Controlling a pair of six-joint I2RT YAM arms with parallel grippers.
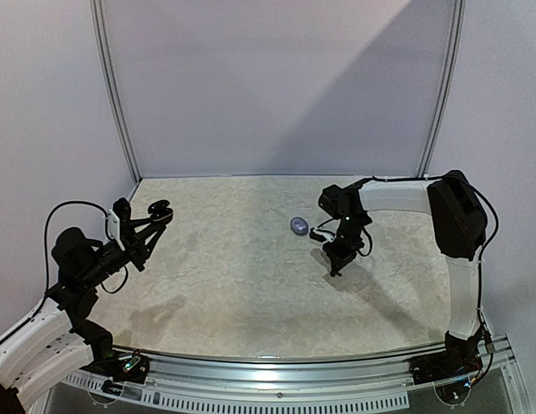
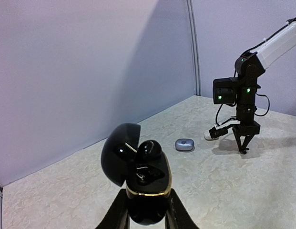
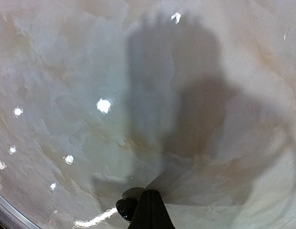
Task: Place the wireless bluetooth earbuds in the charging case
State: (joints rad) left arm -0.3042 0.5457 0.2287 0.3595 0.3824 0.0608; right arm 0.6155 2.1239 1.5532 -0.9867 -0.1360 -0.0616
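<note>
My left gripper [image 1: 157,211] is shut on an open black charging case [image 2: 147,183] with a gold rim and holds it above the table at the left. One black earbud [image 2: 150,150] sits in the case, and the slot beside it looks empty. My right gripper [image 1: 335,267] points straight down at the table right of centre, fingers closed together [image 3: 150,193]. A second black earbud [image 3: 126,208] lies against the left side of its tips, not visibly between them. No other earbuds show.
A small closed bluish-grey case [image 1: 299,225] lies on the table just left of the right arm, and it also shows in the left wrist view [image 2: 184,144]. Pale walls close the back and left sides.
</note>
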